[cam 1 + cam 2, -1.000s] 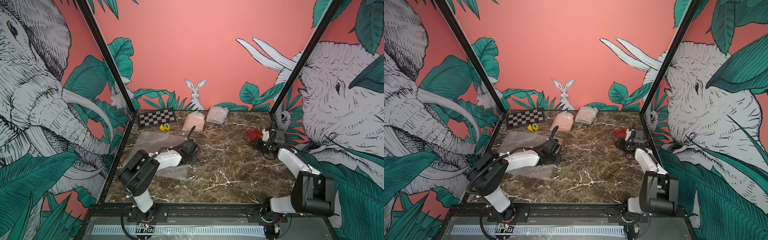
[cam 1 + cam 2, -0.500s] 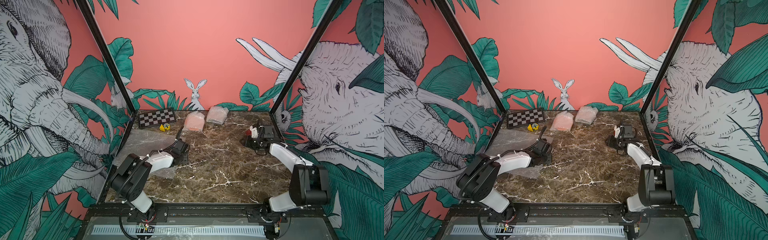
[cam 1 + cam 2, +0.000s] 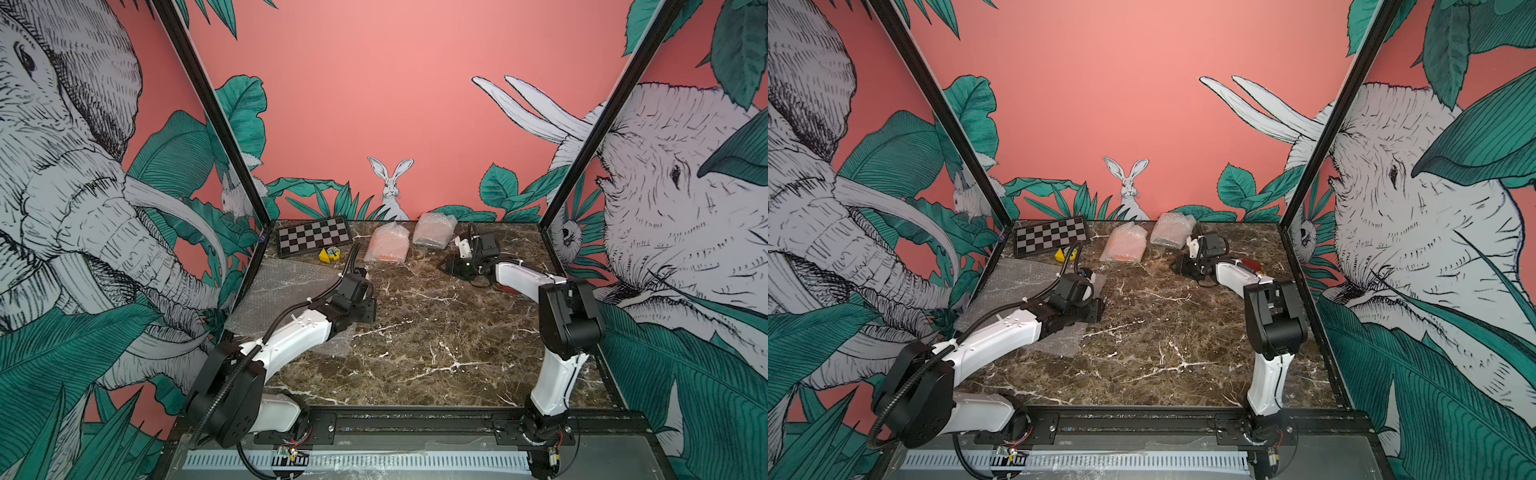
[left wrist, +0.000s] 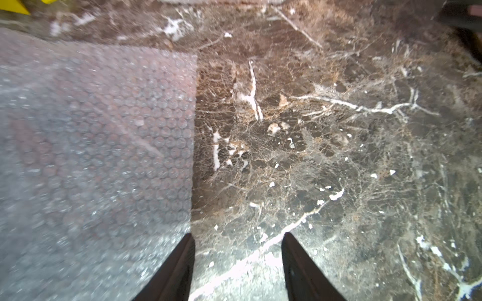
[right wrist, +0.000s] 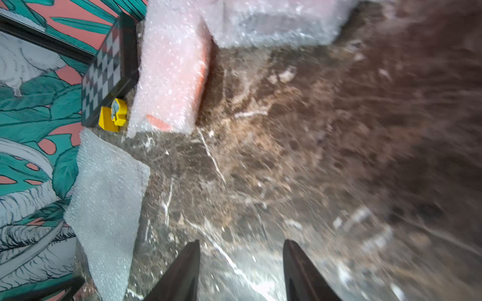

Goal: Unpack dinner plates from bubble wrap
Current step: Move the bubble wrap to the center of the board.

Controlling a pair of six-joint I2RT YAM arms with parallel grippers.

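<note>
Your right arm [image 3: 519, 278] has swung in from the side wall toward the checkered board [image 3: 313, 239]. Your left arm [image 3: 299, 332] has laid the flat bubble wrap sheet [image 3: 282, 291] down just in front of that board.

The orange plate's bundle [image 3: 386, 247] sits beside the board, and the clear bundle [image 3: 434, 230] lies beyond it. The dark red plate [image 3: 1250, 264] lies farthest from the board, half hidden behind your right forearm.

The left gripper [image 4: 237, 237] and right gripper [image 5: 241, 243] both stand roughly half parted and hold nothing.

Swing that forearm back carelessly and it may shove the red plate. Pinch only loose wrap and the orange plate may slide out onto the marble.
</note>
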